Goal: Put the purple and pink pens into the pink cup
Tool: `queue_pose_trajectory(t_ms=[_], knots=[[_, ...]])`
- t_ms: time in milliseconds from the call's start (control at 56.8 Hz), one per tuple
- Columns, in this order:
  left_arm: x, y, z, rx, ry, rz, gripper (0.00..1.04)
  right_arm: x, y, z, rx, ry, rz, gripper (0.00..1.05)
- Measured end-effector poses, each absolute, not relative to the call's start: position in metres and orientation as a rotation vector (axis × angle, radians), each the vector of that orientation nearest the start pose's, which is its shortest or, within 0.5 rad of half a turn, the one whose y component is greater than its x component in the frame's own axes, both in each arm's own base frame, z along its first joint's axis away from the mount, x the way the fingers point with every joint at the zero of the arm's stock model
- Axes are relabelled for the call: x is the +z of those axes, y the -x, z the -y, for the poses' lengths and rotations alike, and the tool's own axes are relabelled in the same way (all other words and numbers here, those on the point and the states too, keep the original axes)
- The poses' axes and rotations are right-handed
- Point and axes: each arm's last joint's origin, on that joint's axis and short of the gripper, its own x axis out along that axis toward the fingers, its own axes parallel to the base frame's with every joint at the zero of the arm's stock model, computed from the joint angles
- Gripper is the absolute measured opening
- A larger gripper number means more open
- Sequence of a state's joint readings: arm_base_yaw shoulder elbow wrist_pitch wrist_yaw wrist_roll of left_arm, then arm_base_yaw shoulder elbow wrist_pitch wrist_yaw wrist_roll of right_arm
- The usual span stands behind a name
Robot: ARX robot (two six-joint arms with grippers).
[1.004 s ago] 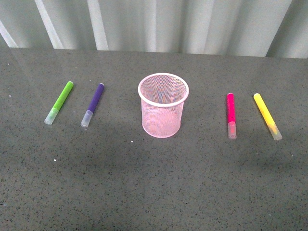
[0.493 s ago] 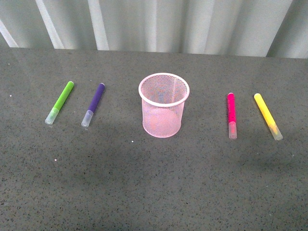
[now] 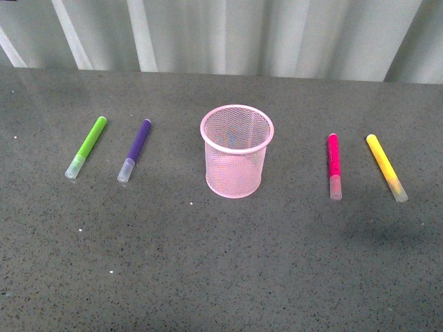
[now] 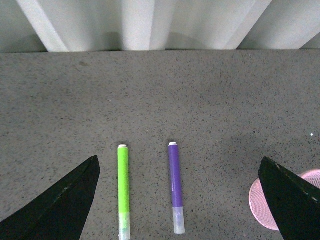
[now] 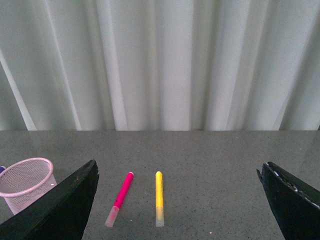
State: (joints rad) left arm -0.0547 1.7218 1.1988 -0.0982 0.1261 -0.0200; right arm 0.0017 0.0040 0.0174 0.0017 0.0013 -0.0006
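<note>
The pink cup [image 3: 236,151] stands upright and empty mid-table; part of it also shows in the left wrist view, pink cup [image 4: 257,204], and in the right wrist view, pink cup [image 5: 26,182]. The purple pen [image 3: 136,149] lies flat to its left, and the purple pen [image 4: 175,184] sits between the jaws of my open left gripper [image 4: 179,172], well below them. The pink pen [image 3: 333,164] lies flat to the cup's right. My open right gripper [image 5: 179,172] hovers high, the pink pen [image 5: 120,197] below it. Only a sliver of my left arm shows in the front view, at the top left corner.
A lime-green marker [image 3: 87,145] lies left of the purple pen and also shows as the green marker [image 4: 123,187]. A yellow marker [image 3: 385,166] lies right of the pink pen, yellow marker [image 5: 159,196]. A pale curtain [image 3: 228,34] hangs behind the grey table [image 3: 221,263].
The front view has shifted a little, so everything sits a couple of pixels further right. No pen or cup has moved on the table.
</note>
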Motion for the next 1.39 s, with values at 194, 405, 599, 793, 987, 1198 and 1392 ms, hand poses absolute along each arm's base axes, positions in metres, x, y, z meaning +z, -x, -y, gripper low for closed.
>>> queue_pose_trajectory(t_ms=[194, 405, 599, 793, 987, 1198, 1392], knots=[[0.217, -0.424, 0.031, -0.139, 0.034, -0.749, 0.98, 0.169, -0.097, 0.0, 0.0, 0.0, 0.015, 0.98], [0.173, -0.433, 0.033, -0.088, 0.051, -0.879, 0.98, 0.169, -0.097, 0.0, 0.0, 0.001, 0.015, 0.98], [0.142, -0.425, 0.042, -0.078, 0.056, -0.937, 0.98, 0.169, -0.097, 0.0, 0.0, 0.0, 0.015, 0.98], [0.132, -0.425, 0.054, -0.113, 0.05, -0.927, 0.98, 0.169, -0.097, 0.0, 0.0, 0.0, 0.015, 0.98], [0.119, -0.426, 0.066, -0.151, 0.024, -0.913, 0.98, 0.169, -0.097, 0.0, 0.0, 0.0, 0.015, 0.98], [0.099, -0.428, 0.07, -0.168, -0.012, -0.934, 0.98, 0.169, -0.097, 0.0, 0.0, 0.0, 0.015, 0.98], [0.085, -0.435, 0.072, -0.17, -0.034, -0.947, 0.98, 0.169, -0.097, 0.0, 0.0, 0.0, 0.015, 0.98]])
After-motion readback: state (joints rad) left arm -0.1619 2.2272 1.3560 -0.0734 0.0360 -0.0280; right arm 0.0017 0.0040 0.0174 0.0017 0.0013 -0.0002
